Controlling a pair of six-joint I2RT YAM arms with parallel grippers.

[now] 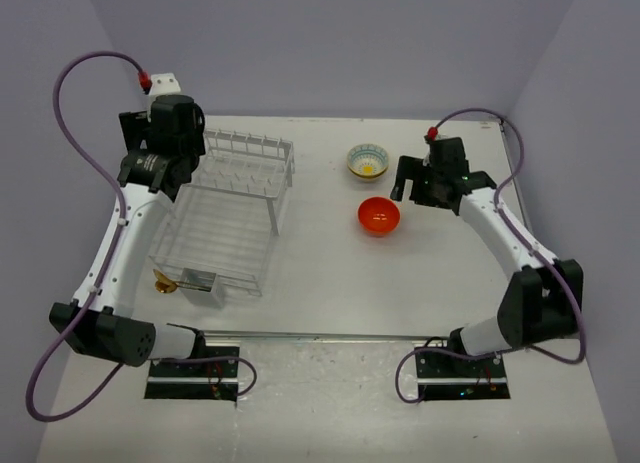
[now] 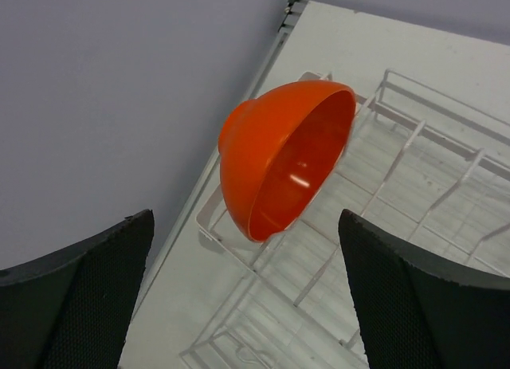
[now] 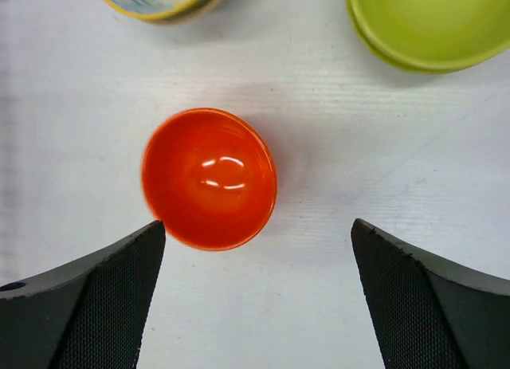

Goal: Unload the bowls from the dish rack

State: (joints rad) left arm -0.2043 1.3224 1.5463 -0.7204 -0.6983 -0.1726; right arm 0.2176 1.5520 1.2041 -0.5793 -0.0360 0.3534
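— How is the left pincer (image 2: 245, 245)?
— Spread wide, gripping nothing. Just past its fingertips the tilted orange bowl (image 2: 287, 158) stands on edge in the dish rack (image 2: 414, 146), at the corner nearest the wall (image 2: 96, 90). That side is tight, while the rack's rows run open on the other side.
— And the right pincer (image 3: 256, 233)?
— Equally wide, also empty, hanging over the upright orange bowl (image 3: 209, 178) on the counter (image 3: 319, 305). One fingertip (image 3: 135, 257) sits near the bowl's rim; the other has plain counter before it. The patterned bowl (image 3: 159, 1) and lime-green bowl (image 3: 422, 22) lie beyond, each apart from the orange one. From above, a broad strip of counter separates rack and bowls.
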